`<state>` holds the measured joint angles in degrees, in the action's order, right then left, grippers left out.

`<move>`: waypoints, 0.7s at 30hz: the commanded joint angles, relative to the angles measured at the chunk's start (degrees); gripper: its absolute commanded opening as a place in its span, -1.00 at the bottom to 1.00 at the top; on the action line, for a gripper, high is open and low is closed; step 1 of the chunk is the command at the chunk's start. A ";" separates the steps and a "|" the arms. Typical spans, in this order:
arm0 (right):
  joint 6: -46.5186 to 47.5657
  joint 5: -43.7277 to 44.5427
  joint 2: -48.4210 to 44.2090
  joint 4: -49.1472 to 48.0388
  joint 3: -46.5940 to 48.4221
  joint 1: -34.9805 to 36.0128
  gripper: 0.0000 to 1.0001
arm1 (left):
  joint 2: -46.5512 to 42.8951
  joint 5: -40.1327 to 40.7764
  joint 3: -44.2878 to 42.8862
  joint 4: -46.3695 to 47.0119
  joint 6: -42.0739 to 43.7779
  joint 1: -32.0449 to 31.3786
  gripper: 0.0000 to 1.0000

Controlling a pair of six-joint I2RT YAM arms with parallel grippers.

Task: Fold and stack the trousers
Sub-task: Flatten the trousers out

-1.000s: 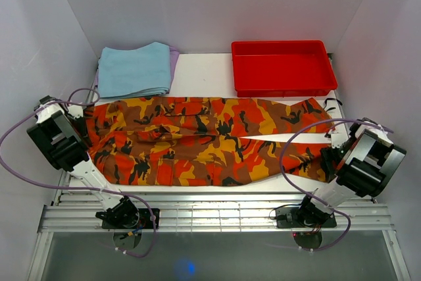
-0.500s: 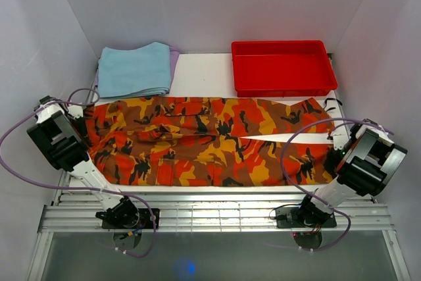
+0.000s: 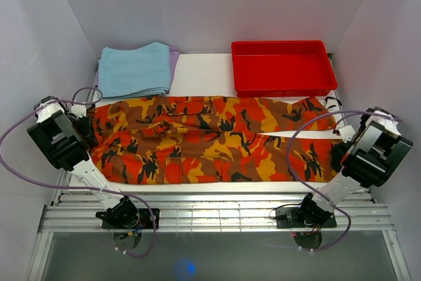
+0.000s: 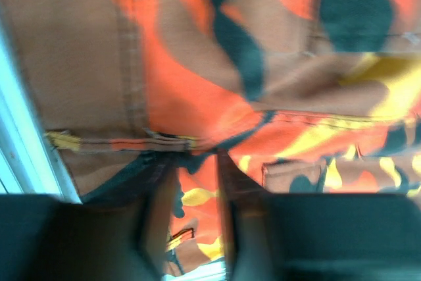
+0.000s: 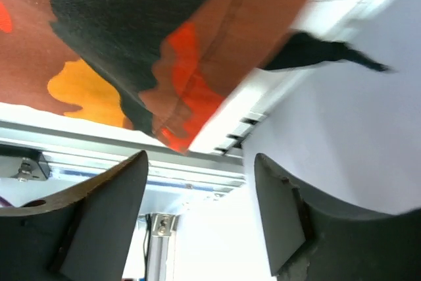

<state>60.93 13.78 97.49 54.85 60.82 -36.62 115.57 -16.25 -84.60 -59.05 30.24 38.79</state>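
Trousers [image 3: 210, 139] lie flat across the middle of the table [image 3: 204, 67], waist left, legs right, near of the blue cloth [image 3: 135, 69] and red tray [image 3: 283, 88]. My right gripper [image 5: 200, 162] is spread, empty, beside the near-right hem. My left gripper [image 4: 194, 185] sits at the waistband, fingers narrow around cloth; I cannot tell if it pinches.

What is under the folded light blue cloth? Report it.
A lilac layer peeks out along the right edge of the light blue cloth, lying beneath it. How far it extends, and anything else below, is covered by the cloth.
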 commanded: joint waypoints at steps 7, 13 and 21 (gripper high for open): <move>-6.83 -20.80 -1.25 11.78 20.20 10.40 0.38 | -10.54 -17.76 -5.93 -8.01 9.58 -0.72 0.12; -21.88 -23.45 5.06 -1.03 28.10 22.10 0.04 | -8.87 -18.38 -7.08 -3.45 1.69 -6.08 0.11; -29.64 -16.60 20.45 -9.58 36.92 27.22 -0.19 | -3.16 -15.39 -3.74 4.01 -7.38 -9.43 0.03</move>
<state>34.92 -5.89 115.37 48.99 95.88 -10.24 110.87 -31.59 -90.63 -58.83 27.66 28.91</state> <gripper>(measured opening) 0.408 0.521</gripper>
